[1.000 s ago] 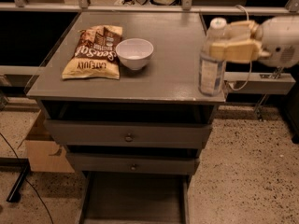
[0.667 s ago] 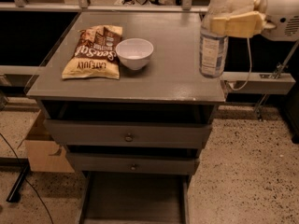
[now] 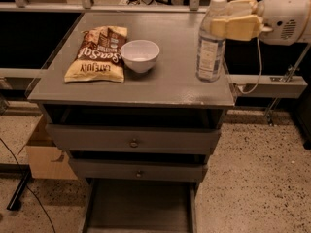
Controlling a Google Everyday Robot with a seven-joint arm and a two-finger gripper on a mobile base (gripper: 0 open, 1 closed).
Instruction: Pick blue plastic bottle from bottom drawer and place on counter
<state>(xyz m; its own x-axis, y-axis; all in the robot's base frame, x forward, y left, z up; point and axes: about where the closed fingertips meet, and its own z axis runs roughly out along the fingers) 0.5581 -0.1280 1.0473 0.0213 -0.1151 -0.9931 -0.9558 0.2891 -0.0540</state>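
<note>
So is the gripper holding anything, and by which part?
The blue plastic bottle, gripped just below its cap by the jaws of the gripper; its base is held above the counter near the edge.

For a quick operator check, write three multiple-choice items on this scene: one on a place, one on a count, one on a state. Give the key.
1. Where is the small clear plastic bottle with the white cap?
A on the floor
B above the flat grey counter, near its right edge
C in a knobbed drawer

2. How many things stand or lie on the counter?
A two
B one
C five

3. What state is the shallow grey bottom drawer in?
A pushed shut
B taken out
C pulled open

Key:
1 B: its base is held above the counter, with the gripper at its upper part.
2 A: the white bowl and the brown snack bag.
3 C: its dark inside is exposed.
</note>
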